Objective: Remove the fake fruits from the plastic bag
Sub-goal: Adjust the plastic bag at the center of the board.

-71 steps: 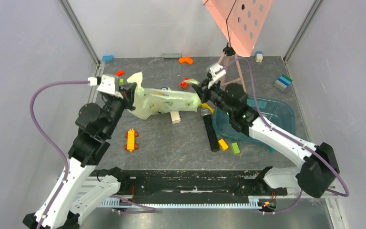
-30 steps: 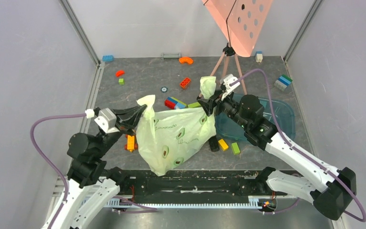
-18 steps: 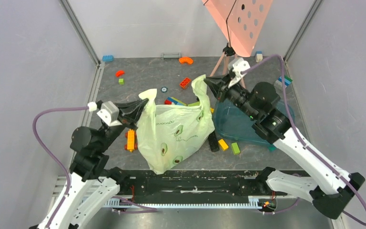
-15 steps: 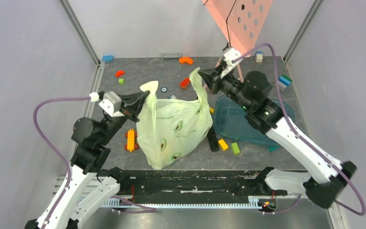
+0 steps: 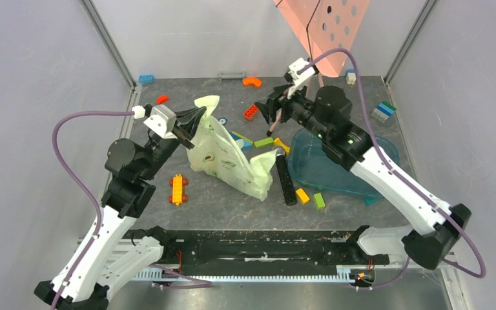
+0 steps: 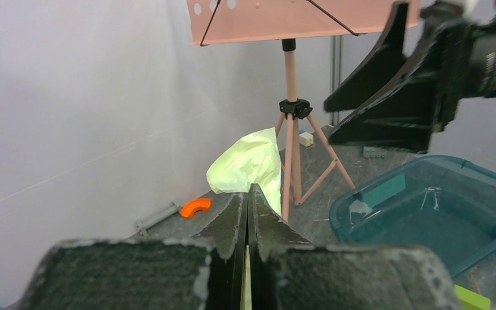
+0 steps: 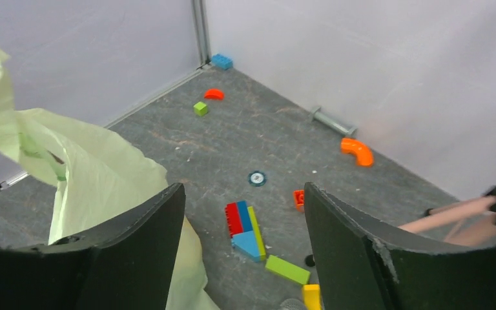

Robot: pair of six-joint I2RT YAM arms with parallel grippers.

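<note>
The left tool (image 5: 192,123) pinches the plastic bag's (image 5: 226,158) top corner and holds it high, so the rest slumps onto the worktop's (image 5: 213,206) centre, likely to spill its load. The right tool (image 5: 275,108) hovers spread and empty toward the far edge. No fake fruits show.

The plastic bag (image 5: 229,158) slumps across the table's middle and blocks any straight pass there. It hangs from the pinched left gripper (image 5: 198,118) at its 10 o'clock corner. At 1 o'clock the right gripper (image 5: 271,111) hangs with jaws apart, and the tripod (image 6: 290,139) stands just behind it. A red brick (image 5: 250,112) and a green brick (image 5: 263,142) litter the narrow gap between bag and gripper. The teal tray (image 5: 387,145) and a black stick (image 5: 285,181) wall off 3 o'clock. Bare floor lies at 8 o'clock around the yellow toy car (image 5: 178,189).
</note>
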